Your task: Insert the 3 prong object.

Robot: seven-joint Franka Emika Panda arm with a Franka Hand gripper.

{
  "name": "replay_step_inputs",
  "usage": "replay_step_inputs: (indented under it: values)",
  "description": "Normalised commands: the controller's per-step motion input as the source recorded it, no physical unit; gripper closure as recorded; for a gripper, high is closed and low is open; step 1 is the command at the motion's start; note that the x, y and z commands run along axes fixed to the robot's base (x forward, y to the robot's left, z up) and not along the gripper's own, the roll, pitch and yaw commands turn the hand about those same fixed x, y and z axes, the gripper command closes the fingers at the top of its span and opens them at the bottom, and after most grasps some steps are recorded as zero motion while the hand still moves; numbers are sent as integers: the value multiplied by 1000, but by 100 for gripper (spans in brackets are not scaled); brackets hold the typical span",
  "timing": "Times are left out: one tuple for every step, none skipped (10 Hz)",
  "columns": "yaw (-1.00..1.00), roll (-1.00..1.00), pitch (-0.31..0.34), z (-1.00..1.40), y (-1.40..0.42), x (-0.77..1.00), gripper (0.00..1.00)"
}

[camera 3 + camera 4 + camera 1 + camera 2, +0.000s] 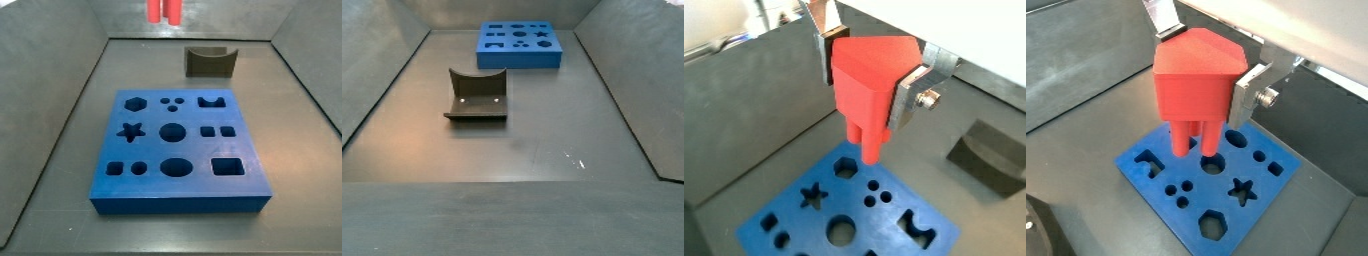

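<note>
I am holding the small bright red plastic 3 prong object (1197,85) clamped between my jaws, prongs pointing down, well above the blue block with shaped cut-outs (178,150). My gripper (871,72) itself is above the frame in a side view, where only the red prong tips (164,10) show at the top.

The worst risk, I judge, is coming down off the matching cluster of three small round holes (173,103) (it sits near the block's far edge in a side view): the prongs would hit solid blue and jam or push the block. A twist about my wrist would do the same, since all three prongs must meet their holes together. The piece could also slip in my pads under that load.

A dark olive U-shaped block (477,94) stands on the grey surface (556,130), well apart from the blue block. Nothing lies between me and the holes.
</note>
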Motion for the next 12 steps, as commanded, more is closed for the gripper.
replay_step_inputs:
  values:
    - [-1000, 0, -89, -834, -3, -29, 100]
    - [-1000, 0, -90, -831, -6, -31, 100]
    - [-1000, 3, -91, -826, -9, -34, 100]
    - [-1000, 4, -91, -823, -9, -31, 100]
    - [-1000, 0, -96, -820, -3, -11, 100]
    - [-1000, 0, -96, -814, 0, 0, 100]
    - [-1000, 0, -74, -817, 0, 0, 100]
    - [-954, -26, 0, -740, 26, 217, 100]
    - [-740, 0, 0, -577, 143, 534, 100]
    - [-397, 0, 0, -360, 177, 406, 100]
    - [-83, 0, 0, -254, 191, 77, 100]
    - [-149, 59, 0, -309, 274, 0, 100]
